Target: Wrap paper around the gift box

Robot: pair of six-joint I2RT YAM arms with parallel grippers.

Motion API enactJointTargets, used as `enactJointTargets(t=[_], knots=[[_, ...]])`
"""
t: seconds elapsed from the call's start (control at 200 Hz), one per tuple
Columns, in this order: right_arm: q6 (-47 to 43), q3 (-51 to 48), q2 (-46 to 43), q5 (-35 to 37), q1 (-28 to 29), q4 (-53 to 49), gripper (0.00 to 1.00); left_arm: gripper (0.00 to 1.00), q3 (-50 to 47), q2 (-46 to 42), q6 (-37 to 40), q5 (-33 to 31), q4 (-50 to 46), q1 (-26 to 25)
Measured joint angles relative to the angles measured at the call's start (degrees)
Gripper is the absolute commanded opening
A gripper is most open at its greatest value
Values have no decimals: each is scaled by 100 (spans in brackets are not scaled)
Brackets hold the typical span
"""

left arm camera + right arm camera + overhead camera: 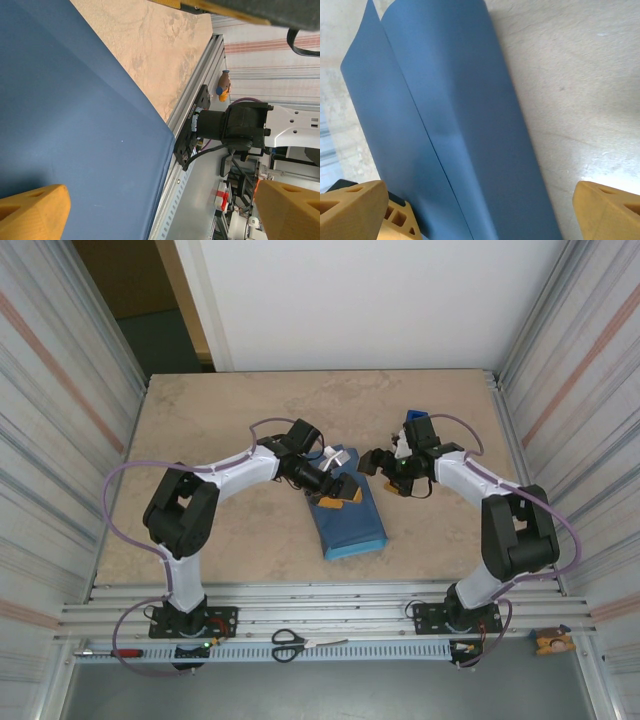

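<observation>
the paper [352, 525] lies at mid-tabletop [230, 420], between the two arms. it is folded into a long, raised bundle with the dark blue face outward and a lighter blue strip along its near end. the bundle runs at a slant, its far end under the left wrist.

left fingers [35, 207]: spread wide, one tip at each lower corner of the left wrist view. they grip nothing. they hang over the flat blue face of the bundle, near a creased edge. bare tabletop and the metal rail lie beyond that edge.

right fingers [350, 205]: spread wide, holding nothing. they sit just beside the far right corner of the bundle. in the right wrist view, one flap edge overlaps the other in a straight seam along the bundle, with bare tabletop to the right.

scissors [290, 643] and a red-handled screwdriver [125, 652] lie on the near rail, well apart from the paper.
</observation>
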Motion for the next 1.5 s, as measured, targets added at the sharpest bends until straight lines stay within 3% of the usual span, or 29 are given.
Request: enactJointTargets(t=[0.316, 0.581, 1.097, 1.498], knots=[[-352, 142, 732, -249, 310, -192, 95, 92, 0, 35, 4, 4, 0, 7], [-474, 120, 791, -407, 326, -46, 80, 92, 0, 33, 4, 9, -2, 11], [-177, -361, 551, -503, 323, 695, 73, 94, 37, -155, -59, -240, 35, 20], [192, -632, 350, -328, 433, 1040, 72, 98, -820, -1467, -522, -1375, 684, 960]])
